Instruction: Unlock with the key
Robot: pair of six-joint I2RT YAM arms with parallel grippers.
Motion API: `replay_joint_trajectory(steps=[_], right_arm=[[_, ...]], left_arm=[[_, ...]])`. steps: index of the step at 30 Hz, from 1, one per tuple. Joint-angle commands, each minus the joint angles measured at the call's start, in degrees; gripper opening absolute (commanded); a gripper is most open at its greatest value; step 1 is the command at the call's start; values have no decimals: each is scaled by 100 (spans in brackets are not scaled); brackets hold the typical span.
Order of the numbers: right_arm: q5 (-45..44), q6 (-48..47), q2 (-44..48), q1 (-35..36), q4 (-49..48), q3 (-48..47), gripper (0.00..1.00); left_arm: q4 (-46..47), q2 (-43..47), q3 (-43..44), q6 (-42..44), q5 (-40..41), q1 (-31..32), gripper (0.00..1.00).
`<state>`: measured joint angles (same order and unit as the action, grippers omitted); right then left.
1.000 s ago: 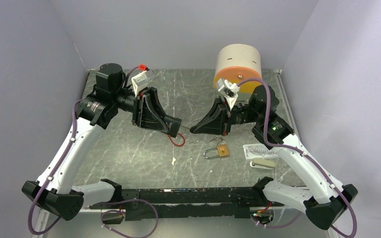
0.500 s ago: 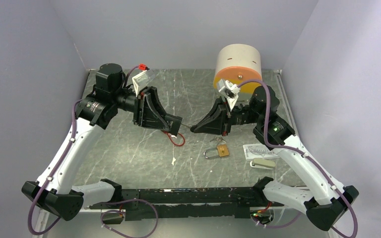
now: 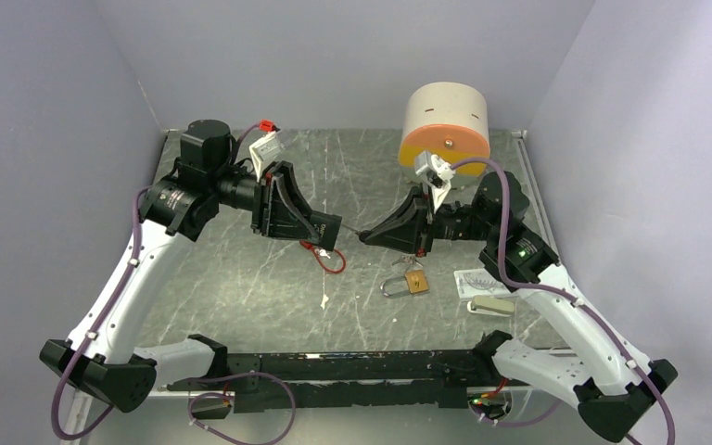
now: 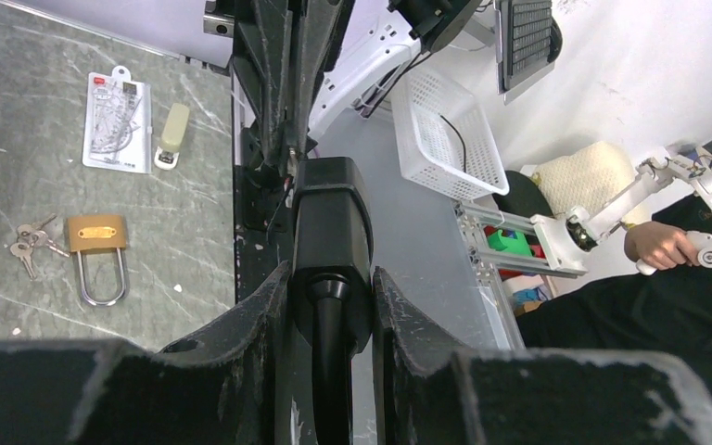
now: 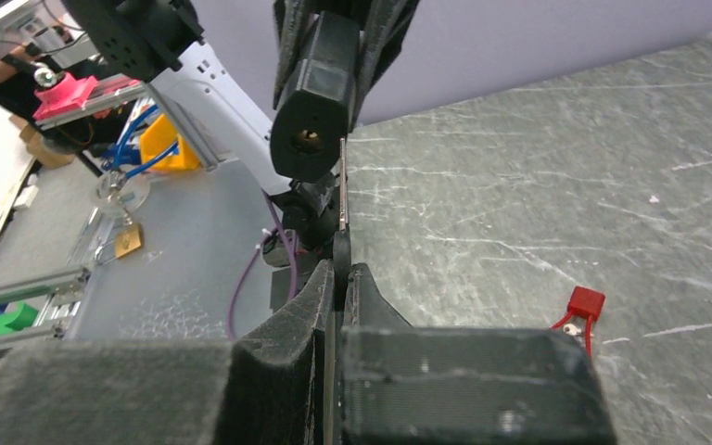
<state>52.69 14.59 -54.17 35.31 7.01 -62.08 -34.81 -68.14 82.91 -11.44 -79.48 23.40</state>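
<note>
your two arms lean in toward each other over the middle of the table [image 3: 241,278], forearms dropped and fingers pointing at one another, nearly tip to tip. your left gripper [image 3: 326,226] is partly closed around the black lock [image 4: 332,232], fingers pressed on both its sides and keyhole end facing the other arm. your right gripper [image 3: 368,237] is pinched nearly shut on the key [image 5: 342,199], blade sticking out toward the lock.

count: two locks, the black one in your grip and a brass padlock [image 3: 414,283] lying flat near the right arm. one key is held, and a small key bunch [image 3: 408,264] lies touching the padlock; i cannot tell how many are in it. there is one red cable [image 3: 331,261] looped on the table below the black lock, one card [image 3: 485,280], one small white block [image 3: 489,304] just beside it, and one drum [image 3: 445,120] at the back.

only the right wrist view shows the keyhole: the blade tip sits just beside the lock face, to the right of the hole, not inside it. it also shows a red tag [image 5: 585,303] on the table. the left wrist view shows the grip on the lock body but not the key. from above, the two tips look almost touching.
</note>
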Motion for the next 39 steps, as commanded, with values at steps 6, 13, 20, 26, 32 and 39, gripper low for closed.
replay_joint_trajectory(steps=[6, 13, 20, 26, 32, 39], right_arm=[[-148, 426, 398, 19, -672, 419, 0], [448, 640, 322, 26, -996, 461, 0], [536, 780, 138, 44, -1135, 402, 0], [485, 739, -23, 99, -1074, 288, 0], [482, 761, -37, 134, -1173, 279, 0], [130, 740, 104, 139, -1173, 381, 0]], left_arm=[[177, 185, 242, 144, -77, 21, 3], [278, 248, 178, -15, -109, 21, 3], [422, 270, 93, -152, -138, 22, 2], [659, 303, -11, -333, -168, 24, 3], [590, 291, -41, -265, -171, 24, 3], [519, 301, -55, -204, -90, 24, 2]])
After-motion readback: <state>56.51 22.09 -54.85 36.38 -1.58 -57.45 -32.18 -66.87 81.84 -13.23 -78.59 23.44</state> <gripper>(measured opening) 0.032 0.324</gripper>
